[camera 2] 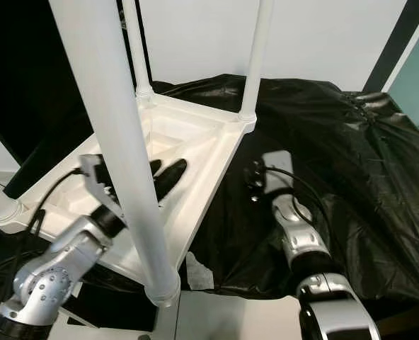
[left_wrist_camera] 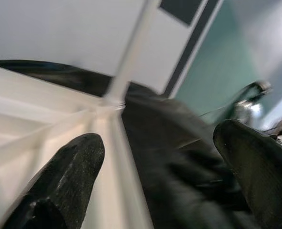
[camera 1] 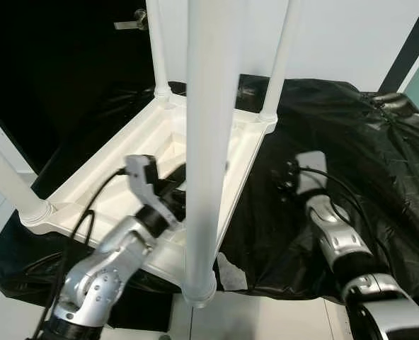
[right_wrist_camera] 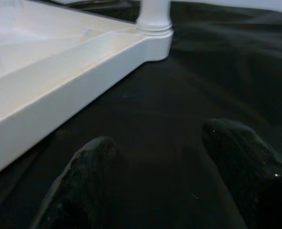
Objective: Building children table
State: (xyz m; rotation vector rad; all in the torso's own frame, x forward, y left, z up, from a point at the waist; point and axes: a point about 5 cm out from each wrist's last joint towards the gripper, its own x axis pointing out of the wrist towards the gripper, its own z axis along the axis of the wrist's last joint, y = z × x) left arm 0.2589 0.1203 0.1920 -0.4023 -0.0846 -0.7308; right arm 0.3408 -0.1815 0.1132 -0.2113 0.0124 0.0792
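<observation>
At frame centre, the upturned white table (camera 2: 195, 134) lies on black sheeting (camera 2: 351, 163); the left gripper (camera 2: 165, 173), fingers apart, reaches inside it, while the right gripper (right_wrist_camera: 165, 186) hovers spread beside its edge.

A crinkled, glossy black plastic sheet (camera 1: 351, 134) covered a raised surface, draping over its near edge and left corner. A small scrap of pale tape or paper (camera 2: 198, 272) lay on the sheet at its near edge. Behind the sheet's far edge stood a plain white wall (camera 2: 316, 35). To the right, a dark vertical strip (camera 1: 408, 49) bordered a teal panel (camera 2: 415, 78). At far left was a black door with a metal handle (camera 1: 133, 21). Pale floor (camera 1: 1, 312) showed below.
</observation>
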